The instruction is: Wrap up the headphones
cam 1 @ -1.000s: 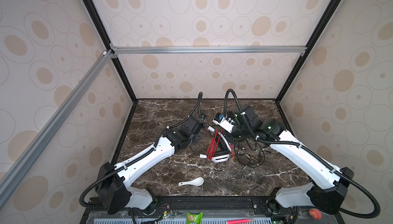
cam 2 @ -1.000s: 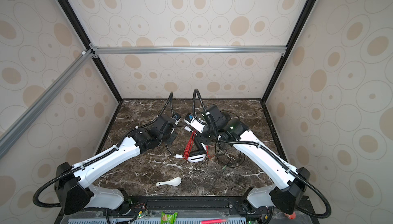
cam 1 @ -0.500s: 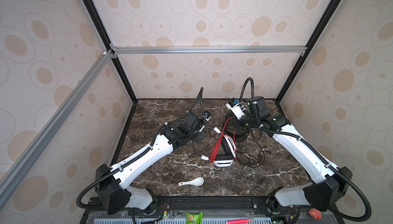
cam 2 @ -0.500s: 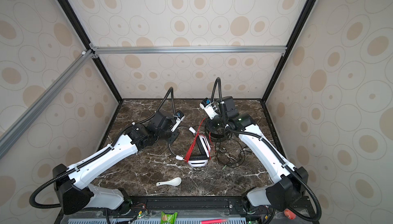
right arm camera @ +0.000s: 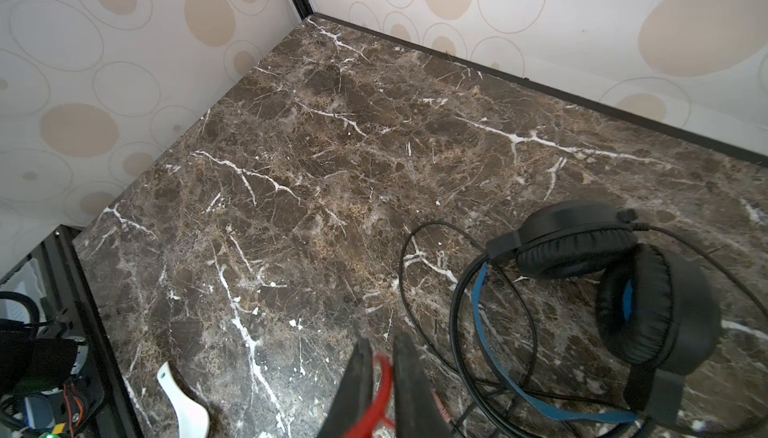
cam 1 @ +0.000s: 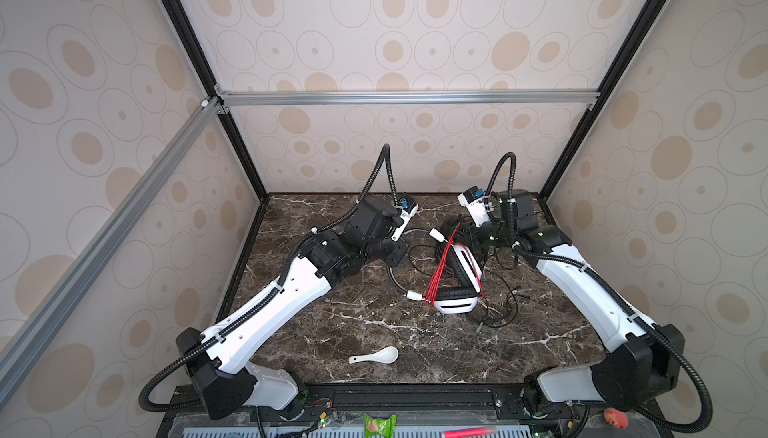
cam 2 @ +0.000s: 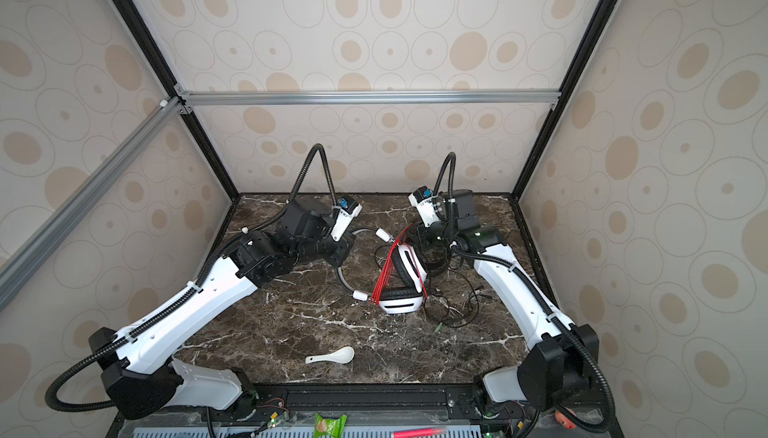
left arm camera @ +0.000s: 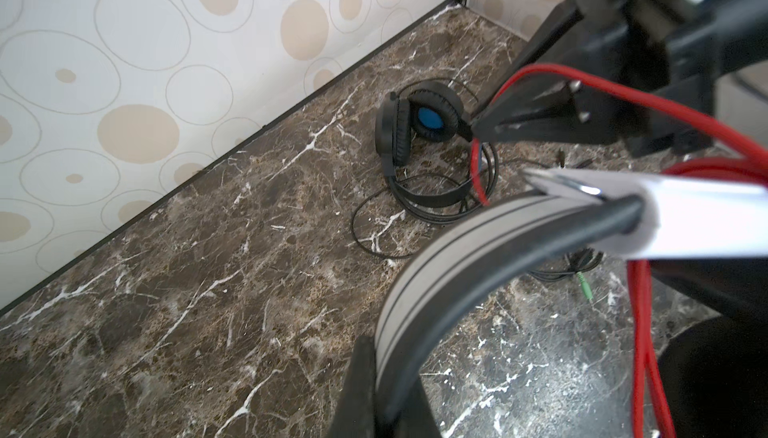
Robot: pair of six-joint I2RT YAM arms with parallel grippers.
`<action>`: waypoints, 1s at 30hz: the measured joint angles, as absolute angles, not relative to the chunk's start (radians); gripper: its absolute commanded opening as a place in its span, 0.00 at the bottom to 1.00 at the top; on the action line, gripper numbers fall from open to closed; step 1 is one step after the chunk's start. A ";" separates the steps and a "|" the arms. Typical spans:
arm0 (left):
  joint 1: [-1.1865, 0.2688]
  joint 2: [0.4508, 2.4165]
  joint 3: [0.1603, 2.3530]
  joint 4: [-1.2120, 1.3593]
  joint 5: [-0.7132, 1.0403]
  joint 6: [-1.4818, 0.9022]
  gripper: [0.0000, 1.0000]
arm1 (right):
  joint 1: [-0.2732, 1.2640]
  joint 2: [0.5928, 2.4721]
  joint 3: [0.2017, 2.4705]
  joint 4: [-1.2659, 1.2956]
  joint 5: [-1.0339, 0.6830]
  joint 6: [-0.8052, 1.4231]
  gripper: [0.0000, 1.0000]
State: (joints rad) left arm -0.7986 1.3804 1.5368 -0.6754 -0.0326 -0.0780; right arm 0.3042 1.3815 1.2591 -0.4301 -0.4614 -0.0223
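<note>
At worktop (cam 1: 332, 332) centre, L fingers (left arm camera: 360, 377) clamped on white headphones' (cam 1: 455, 303) band (left arm camera: 436, 257), R fingers (right arm camera: 410, 386) near-shut round red cord (right arm camera: 383, 373); risk of loops (cam 1: 439, 269) unravelling w/ slack grip.

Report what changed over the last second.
The right gripper drew back toward the rear right corner, stretching the red cord it pinches over the white headset, which shifted slightly right. The left gripper kept its grip on the band. The spoon stayed put.
</note>
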 measured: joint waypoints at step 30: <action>-0.803 1.358 1.833 -0.691 -0.136 -0.197 0.00 | 0.351 1.444 0.918 0.236 -0.785 0.296 0.29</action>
